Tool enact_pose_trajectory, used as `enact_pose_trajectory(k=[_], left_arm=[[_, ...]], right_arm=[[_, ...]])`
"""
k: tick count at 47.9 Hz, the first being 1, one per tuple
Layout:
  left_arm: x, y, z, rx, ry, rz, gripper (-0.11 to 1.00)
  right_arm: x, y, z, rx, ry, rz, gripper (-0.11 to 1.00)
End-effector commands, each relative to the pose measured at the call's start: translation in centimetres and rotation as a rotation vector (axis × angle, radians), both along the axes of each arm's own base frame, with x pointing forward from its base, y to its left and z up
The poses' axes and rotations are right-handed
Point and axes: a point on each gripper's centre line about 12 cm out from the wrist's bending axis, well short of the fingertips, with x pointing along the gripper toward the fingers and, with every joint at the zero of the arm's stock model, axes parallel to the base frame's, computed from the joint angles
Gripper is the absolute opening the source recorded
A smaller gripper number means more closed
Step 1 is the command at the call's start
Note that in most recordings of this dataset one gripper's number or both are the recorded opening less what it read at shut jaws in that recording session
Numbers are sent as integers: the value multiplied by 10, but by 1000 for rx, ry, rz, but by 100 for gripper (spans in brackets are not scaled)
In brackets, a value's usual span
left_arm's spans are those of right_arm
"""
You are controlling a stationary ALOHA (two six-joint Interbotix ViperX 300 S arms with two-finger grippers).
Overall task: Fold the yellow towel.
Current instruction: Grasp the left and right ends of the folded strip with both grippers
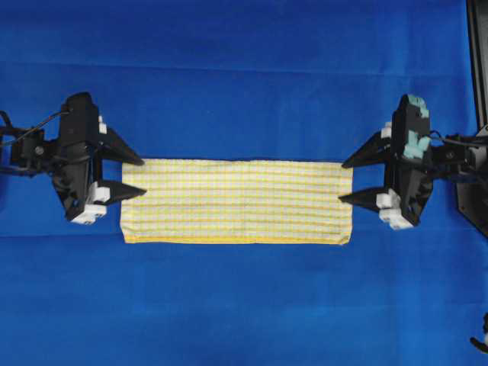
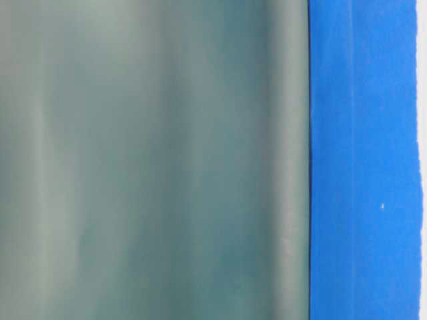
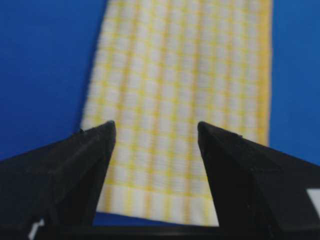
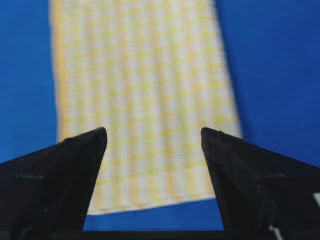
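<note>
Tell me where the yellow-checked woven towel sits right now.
In the overhead view the yellow-checked woven towel lies flat as a long strip at the middle of the blue table cover, between the open left gripper and the open right gripper.

Surface [image 1: 244, 305]: covered edge to edge in blue cloth, evenly lit, faint creases. Dark frame post [image 1: 478, 61] at its right edge. Table-level view: blurred grey-green panel [image 2: 153, 160] left of the blue cloth.
</note>
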Motion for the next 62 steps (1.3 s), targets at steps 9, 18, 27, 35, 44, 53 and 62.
enact_pose_trajectory(k=[9,18,27,35,44,53,62], left_arm=[[6,23,-22,25,78,60,59],[5,28,-38,22,129,78,59],[3,28,-49,19,166,79,58],[1,28,-54,10,194,84,57],[-2,21,-58,9,277,53,40],[5,14,-55,11,310,20,1],[14,12,-41,10,288,13,2]], right_arm=[[1,-27,-21,-21,91,-92,76],[4,-33,-39,-28,132,-115,76],[7,-35,-48,-33,150,-119,75],[7,-34,-49,-37,159,-112,70],[8,-29,-49,-61,159,-68,29],[9,-28,-47,-62,154,-62,4],[11,-28,-38,-59,129,-63,4]])
